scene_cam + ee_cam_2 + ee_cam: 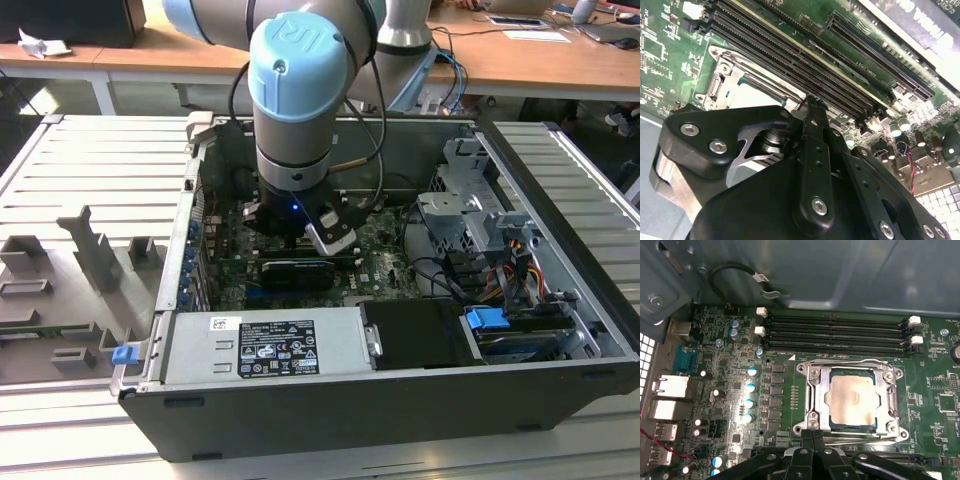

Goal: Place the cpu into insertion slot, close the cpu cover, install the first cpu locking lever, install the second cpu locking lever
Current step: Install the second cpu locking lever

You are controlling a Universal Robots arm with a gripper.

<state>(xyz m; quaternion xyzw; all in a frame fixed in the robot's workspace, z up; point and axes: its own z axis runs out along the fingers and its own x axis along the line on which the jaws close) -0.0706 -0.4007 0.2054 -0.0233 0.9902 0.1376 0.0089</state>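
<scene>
Black gripper [812,437] linkage sits closest to the lens in both wrist views, its fingertips pressed together with nothing between them, poised at the near edge of the slot [810,390]; taking that slot as landmark, in the first wrist view the rear ports [670,390] and a row of capacitors [751,395] lie to its left on the board [730,360], the memory slots [835,332] run just beyond it, and more bare board lies to its right; the cpu [852,401] already rests inside the slot, pale face up, and the cover [892,400] frames it, apparently down flat, though whether the levers are latched I cannot tell.

By my judgement the cpu is light, stiff and fragile, best held by its edges; the cover is thin springy metal, best pushed at its rim.

Seen from the exterior view, the case [300,400] lies open on its side, holding the board, a power supply [270,345] and drive cage [470,210]; the arm [300,110] reaches down into it.
</scene>
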